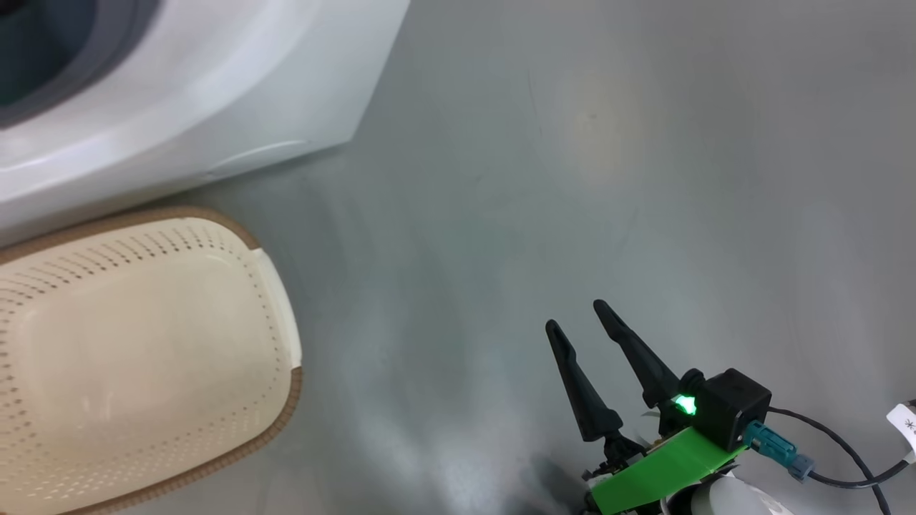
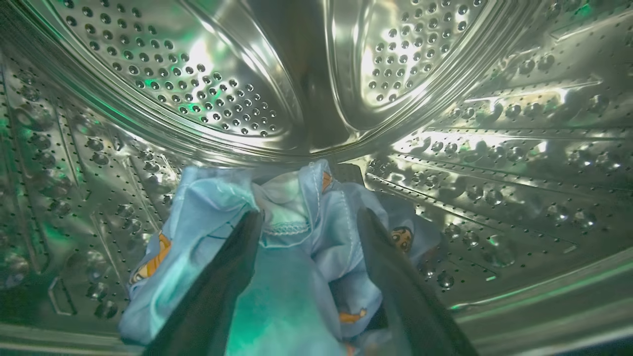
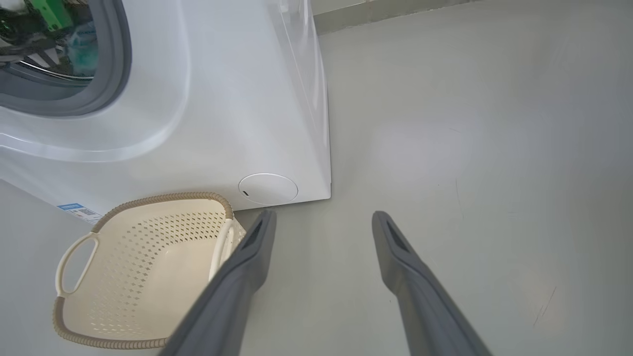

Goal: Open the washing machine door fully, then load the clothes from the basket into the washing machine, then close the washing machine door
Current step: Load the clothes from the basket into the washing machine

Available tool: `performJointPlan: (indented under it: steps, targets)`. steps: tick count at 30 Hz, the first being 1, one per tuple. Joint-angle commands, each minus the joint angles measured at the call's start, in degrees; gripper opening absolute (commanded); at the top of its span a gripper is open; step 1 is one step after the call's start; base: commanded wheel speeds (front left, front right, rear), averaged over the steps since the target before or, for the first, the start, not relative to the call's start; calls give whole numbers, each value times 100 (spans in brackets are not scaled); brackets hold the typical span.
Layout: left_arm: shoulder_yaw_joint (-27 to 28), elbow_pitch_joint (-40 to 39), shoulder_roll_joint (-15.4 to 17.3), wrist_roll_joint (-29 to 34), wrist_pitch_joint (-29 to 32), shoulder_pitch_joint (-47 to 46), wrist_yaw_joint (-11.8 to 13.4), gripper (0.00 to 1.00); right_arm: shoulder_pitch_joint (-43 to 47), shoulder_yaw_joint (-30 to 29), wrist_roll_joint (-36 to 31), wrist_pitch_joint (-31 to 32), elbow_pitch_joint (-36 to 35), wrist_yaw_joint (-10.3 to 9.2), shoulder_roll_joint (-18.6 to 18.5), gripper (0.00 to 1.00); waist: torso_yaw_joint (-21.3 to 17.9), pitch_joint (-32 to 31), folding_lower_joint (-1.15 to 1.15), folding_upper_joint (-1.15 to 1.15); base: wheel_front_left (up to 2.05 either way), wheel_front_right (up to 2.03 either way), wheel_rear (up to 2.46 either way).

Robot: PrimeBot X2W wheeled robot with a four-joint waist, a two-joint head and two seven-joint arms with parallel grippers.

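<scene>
My left gripper [image 2: 309,213] is inside the washing machine's perforated steel drum [image 2: 207,94], fingers spread wide and open. The clothes [image 2: 292,277], light-blue fabric with orange-brown motifs, lie bunched on the drum floor between and under those fingers. The white washing machine [image 3: 222,99] stands with its grey gasket [image 3: 106,94] uncovered; its door is out of view. The cream basket [image 3: 148,267] sits on the floor in front of the machine, its inside bare plastic. My right gripper [image 1: 578,316] hovers open over the floor to the right of the basket [image 1: 143,357].
Grey floor [image 1: 644,179] stretches to the right of the washing machine [image 1: 215,93]. A round white cover [image 3: 268,188] and a small blue label [image 3: 74,207] sit low on the machine's front. A black cable [image 1: 837,443] trails from my right wrist.
</scene>
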Motion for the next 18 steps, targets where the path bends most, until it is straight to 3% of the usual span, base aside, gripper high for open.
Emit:
performJointPlan:
  steps: [1,11,14,18]
  targets:
    - [43,-86,163,-87,-80,97,15,100,161,96,70,-27,-79,16,-51,100,108,-162,0,0,0,0,0]
    - [278,-221,-310,-493,-385,941,-9,100,213,-56,29,-27,57,16,-51,100,447,-804,0,0,0,0,0]
    - [403,-447,-467,-660,-399,1304,-155,100,243,-134,-14,-27,69,16,-51,100,576,-989,0,0,0,0,0]
    - [458,-965,-616,-662,-402,1899,-151,100,288,-219,-62,-27,86,16,-51,100,754,-1228,0,0,0,0,0]
